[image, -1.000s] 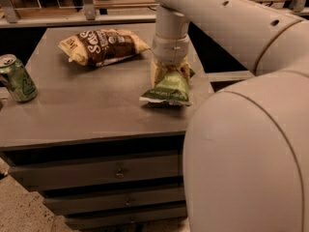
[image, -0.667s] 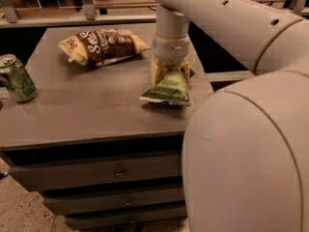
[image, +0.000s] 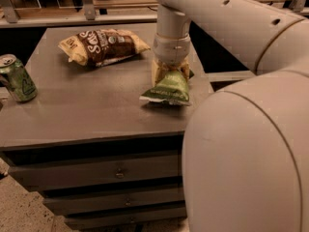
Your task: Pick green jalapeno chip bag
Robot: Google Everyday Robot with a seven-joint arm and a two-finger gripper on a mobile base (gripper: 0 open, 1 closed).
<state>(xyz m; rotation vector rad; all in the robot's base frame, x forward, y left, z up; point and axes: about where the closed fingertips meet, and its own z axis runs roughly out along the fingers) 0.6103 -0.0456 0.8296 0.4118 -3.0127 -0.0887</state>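
Observation:
The green jalapeno chip bag lies near the right edge of the grey cabinet top, its white-edged seam facing me. My gripper comes straight down from the pale arm onto the bag's far end. Its yellowish fingers stand on either side of that end, closed on it, and the bag narrows where they pinch it. The bag's near end rests on or just above the cabinet top. The far end of the bag is hidden under the wrist.
A larger brown-and-cream chip bag lies at the back of the cabinet top. A green drink can stands at the left edge. My arm's large pale body fills the right foreground. Drawers front the cabinet below.

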